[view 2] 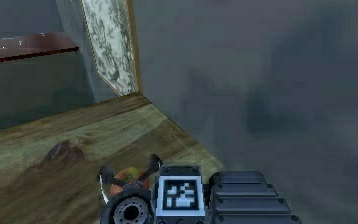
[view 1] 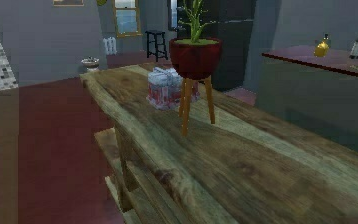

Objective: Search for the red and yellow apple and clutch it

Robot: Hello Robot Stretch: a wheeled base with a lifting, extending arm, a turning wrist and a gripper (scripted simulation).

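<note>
Here, at the arm side view's lower centre, a small orange-red blob [view 2: 137, 177], by its colour probably the apple, appears between the two fingers [view 2: 105, 180], with the wooden tabletop [view 2: 47, 130] behind it. With that surface behind, one cannot tell whether the fingers hold it. No sideways offset is apparent.

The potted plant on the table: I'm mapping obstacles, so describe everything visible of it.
The potted plant stands upright on the wooden table, toward its far end. A round dark-red bowl rests on slanted wooden legs; thin green leaves rise from it. A pale box sits at the legs' left, contact unclear.
</note>
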